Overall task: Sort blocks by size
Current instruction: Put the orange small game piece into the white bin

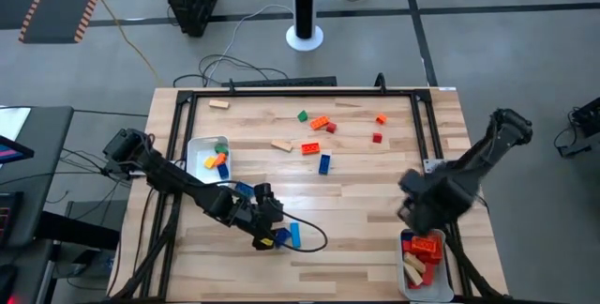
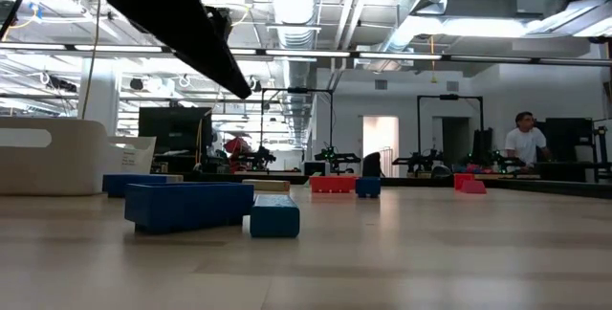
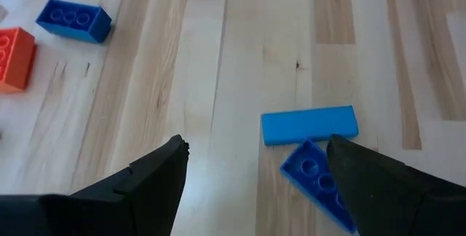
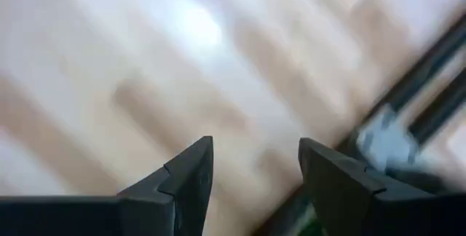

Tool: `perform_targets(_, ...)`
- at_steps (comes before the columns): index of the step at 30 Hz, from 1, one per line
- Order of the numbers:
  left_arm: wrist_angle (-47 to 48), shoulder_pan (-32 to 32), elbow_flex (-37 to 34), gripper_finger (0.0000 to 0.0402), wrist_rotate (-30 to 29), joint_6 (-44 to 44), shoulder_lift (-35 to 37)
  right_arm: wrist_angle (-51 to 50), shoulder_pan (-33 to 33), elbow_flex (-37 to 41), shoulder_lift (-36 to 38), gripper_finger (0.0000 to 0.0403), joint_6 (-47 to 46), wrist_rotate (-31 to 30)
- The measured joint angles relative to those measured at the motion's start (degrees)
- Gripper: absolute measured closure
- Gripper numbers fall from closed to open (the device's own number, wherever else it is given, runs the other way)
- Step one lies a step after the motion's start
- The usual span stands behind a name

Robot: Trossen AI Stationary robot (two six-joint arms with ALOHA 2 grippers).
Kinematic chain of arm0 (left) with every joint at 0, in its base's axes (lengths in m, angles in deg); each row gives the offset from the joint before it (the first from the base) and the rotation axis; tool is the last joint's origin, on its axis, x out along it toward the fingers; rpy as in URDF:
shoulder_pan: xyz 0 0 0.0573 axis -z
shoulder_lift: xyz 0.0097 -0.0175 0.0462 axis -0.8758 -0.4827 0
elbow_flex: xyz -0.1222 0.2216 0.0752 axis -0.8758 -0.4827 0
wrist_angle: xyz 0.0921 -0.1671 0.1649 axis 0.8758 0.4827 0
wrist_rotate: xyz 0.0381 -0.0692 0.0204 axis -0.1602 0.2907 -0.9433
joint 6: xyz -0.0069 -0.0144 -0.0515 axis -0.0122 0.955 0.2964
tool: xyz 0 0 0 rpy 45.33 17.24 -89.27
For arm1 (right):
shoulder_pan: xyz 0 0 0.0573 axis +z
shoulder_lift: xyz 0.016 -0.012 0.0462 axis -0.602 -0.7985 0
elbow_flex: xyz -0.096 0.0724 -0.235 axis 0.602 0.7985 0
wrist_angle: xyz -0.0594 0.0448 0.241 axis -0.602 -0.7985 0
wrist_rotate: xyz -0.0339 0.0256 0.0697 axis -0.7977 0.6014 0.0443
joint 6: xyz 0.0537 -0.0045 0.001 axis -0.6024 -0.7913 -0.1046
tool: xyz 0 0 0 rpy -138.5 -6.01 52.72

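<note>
My left gripper (image 3: 256,148) stands open low over the table's near left part (image 1: 267,232), with bare wood between its fingers. Two blue blocks lie flat just beyond it: a smooth bar (image 3: 309,125) and a studded brick (image 3: 314,174) partly hidden behind one finger (image 3: 378,185). Both show in the low view as a bar (image 2: 186,205) and a cube (image 2: 275,216). My right gripper (image 4: 256,148) hangs open above the table (image 1: 427,201), holding nothing. More blocks lie scattered at the table's far middle, among them a blue one (image 1: 324,163) and an orange one (image 1: 310,148).
A white tray (image 1: 195,144) at the left holds green, orange, blue and yellow blocks. Another white tray (image 1: 403,281) at the near right holds red and tan blocks. A black frame (image 1: 281,91) borders the table. A person (image 2: 524,143) sits far behind.
</note>
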Motion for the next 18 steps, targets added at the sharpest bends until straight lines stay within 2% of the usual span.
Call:
perform_targets(3, -1.29, -0.49, 0.0, 0.0088, -0.21, -1.05, 0.0, 2.14, -10.91, 1.97, 1.99, 0.0171, 10.36, -4.18)
perform_targets(6, -3.37, -1.25, 0.0, 0.0088, -0.28, -2.2, 0.0, 4.53, -24.84, 5.07, 3.64, 0.0171, 22.38, -4.65)
perform_targets(10, -4.47, -1.8, 0.0, 0.0088, -0.46, -3.65, 0.0, 14.35, -45.15, 8.93, 4.79, 0.0171, 40.83, -3.89)
perform_targets(14, -4.47, -1.86, -0.01, 0.0088, -0.43, -4.56, 0.0, 24.03, -62.93, 9.59, 3.1, 0.0171, 56.39, 1.01)
perform_targets(18, -4.9, -1.88, -0.82, 0.0088, -0.44, -5.41, 0.0, 29.85, -75.27, 9.18, -1.96, 0.0171, 66.26, 7.27)
